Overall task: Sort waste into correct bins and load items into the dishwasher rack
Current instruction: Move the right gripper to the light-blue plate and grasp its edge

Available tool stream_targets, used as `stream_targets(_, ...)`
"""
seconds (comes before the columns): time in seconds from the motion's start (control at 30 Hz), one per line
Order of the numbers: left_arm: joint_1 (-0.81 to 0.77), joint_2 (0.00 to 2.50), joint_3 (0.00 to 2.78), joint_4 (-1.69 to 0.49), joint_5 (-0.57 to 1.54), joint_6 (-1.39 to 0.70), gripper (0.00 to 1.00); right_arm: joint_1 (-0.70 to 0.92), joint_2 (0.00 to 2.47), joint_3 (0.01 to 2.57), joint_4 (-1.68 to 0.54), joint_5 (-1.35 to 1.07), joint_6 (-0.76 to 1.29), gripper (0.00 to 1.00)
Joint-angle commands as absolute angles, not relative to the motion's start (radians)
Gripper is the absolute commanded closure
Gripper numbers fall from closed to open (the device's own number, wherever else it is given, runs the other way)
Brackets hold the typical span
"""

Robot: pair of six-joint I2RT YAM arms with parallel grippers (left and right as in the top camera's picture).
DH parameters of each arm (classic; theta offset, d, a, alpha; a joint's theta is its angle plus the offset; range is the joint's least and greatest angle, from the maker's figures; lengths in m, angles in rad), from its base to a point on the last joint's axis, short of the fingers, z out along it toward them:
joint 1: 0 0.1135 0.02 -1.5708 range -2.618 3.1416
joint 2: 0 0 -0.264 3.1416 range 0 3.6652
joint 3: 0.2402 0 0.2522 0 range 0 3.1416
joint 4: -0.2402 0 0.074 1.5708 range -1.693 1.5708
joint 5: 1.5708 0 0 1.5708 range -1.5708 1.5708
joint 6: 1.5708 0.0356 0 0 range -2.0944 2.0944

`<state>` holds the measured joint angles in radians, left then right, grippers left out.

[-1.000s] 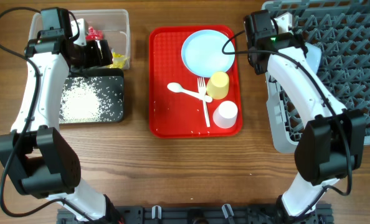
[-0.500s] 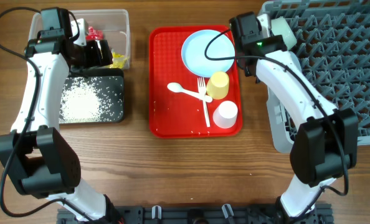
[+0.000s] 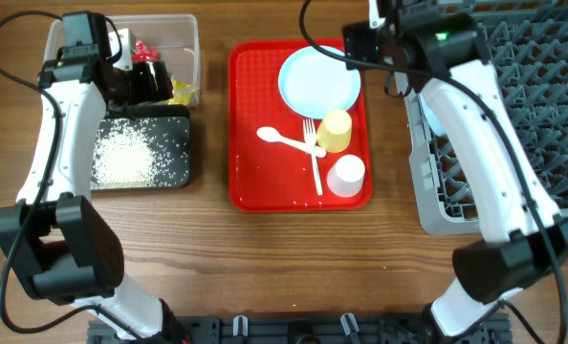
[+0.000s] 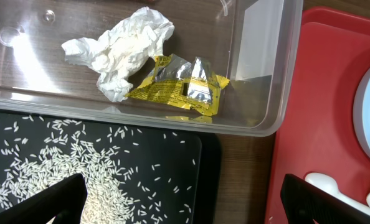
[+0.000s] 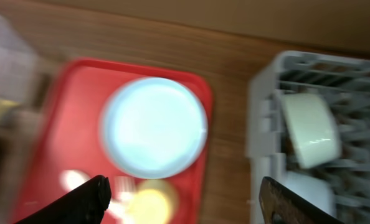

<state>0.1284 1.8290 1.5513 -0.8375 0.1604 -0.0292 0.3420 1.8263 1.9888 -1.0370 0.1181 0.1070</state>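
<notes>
- My left jaws stand wide open, empty, near the clear tub (image 4: 255,74) holding a white wrapper (image 4: 119,53) and yellow wrapper (image 4: 175,90).
- My right jaws gape empty near the plate (image 5: 154,127).

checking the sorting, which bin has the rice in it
The black tray, scattered with white grains; the clear tub next to it holds crumpled wrappers instead.

Left arm (image 3: 59,124) and right arm (image 3: 475,134) extended; left fingers (image 4: 48,202) and right fingers (image 5: 88,199) spread wide, empty
</notes>
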Motion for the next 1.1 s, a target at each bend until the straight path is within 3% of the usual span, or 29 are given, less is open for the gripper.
stream_targets(0.0, 0.131, 1.818, 1.558, -0.835, 0.155, -0.035, 0.0, 0.343, 1.899, 1.99, -1.062, -0.01, 0.278, 0.25)
stream_targets(0.17, 0.131, 1.818, 1.558, -0.835, 0.155, -0.035, 0.0, 0.339, 2.083, 1.99, -1.086, 0.005, 0.466, 0.33)
stream_targets(0.43, 0.131, 1.818, 1.558, -0.835, 0.155, -0.035, 0.0, 0.325, 2.271, 1.988, -1.104, 0.0, 0.568, 0.33)
stream_targets(0.87, 0.131, 1.818, 1.558, -0.835, 0.155, -0.035, 0.0, 0.308, 2.392, 1.988, -1.028, 0.006, 0.684, 0.43)
stream_targets(1.07, 0.131, 1.818, 1.558, -0.835, 0.155, -0.035, 0.0, 0.308, 2.421, 1.988, -0.999, 0.006, 0.684, 0.62)
